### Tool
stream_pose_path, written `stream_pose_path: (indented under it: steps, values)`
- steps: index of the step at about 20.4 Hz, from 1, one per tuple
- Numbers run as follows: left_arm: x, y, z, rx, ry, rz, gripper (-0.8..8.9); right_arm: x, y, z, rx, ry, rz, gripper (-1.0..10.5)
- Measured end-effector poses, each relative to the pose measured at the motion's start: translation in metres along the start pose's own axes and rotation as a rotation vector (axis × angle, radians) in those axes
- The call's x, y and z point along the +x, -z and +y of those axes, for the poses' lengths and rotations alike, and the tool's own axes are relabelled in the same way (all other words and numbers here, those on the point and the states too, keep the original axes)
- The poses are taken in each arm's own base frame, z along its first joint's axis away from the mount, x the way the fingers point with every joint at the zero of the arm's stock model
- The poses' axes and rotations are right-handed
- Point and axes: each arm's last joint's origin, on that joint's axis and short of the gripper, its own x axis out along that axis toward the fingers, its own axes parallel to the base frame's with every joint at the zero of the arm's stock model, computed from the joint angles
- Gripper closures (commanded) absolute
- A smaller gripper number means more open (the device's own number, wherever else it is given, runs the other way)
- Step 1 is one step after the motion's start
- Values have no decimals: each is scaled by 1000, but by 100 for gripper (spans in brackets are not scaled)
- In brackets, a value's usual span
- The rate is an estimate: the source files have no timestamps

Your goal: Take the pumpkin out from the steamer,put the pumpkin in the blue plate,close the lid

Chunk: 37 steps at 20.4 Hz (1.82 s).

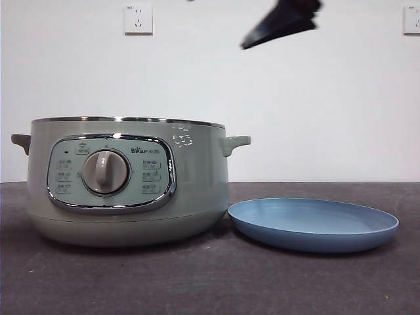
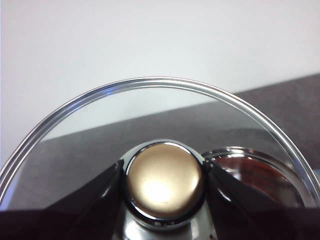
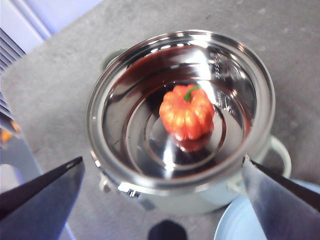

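The sage-green steamer [image 1: 125, 184] stands uncovered on the left of the table. Seen from above in the right wrist view, the orange pumpkin [image 3: 186, 112] with its green stem rests on the shiny bottom of the steamer [image 3: 260, 100]. My right gripper [image 3: 162, 160] hovers high over the pot with its jaws wide open and nothing between them; a black tip [image 1: 279, 26] shows at the top of the front view. My left gripper [image 2: 164, 185] is shut on the knob [image 2: 164, 177] of the glass lid [image 2: 150, 115], held away from the pot. The blue plate [image 1: 314, 223] lies bare to the steamer's right.
The dark grey table [image 1: 210, 282] ends at a white wall with two sockets [image 1: 138, 20] [image 1: 412, 20]. The plate's edge [image 3: 240, 225] lies close beside the steamer's handle [image 3: 280, 150]. A pale frame [image 3: 15, 150] stands off the table's left side.
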Motion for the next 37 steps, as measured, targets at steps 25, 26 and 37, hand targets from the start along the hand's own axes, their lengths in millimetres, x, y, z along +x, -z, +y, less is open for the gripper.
stream_pose_path:
  steps: [25,26,37]
  values:
    - [-15,14,5,29,-29,91,822,219,-2,-7,-258,79,306,902]
    - [-15,15,5,30,-28,95,822,219,-2,-7,-261,79,307,950]
    - [-15,12,5,21,-30,66,822,48,-52,-2,-190,137,298,956]
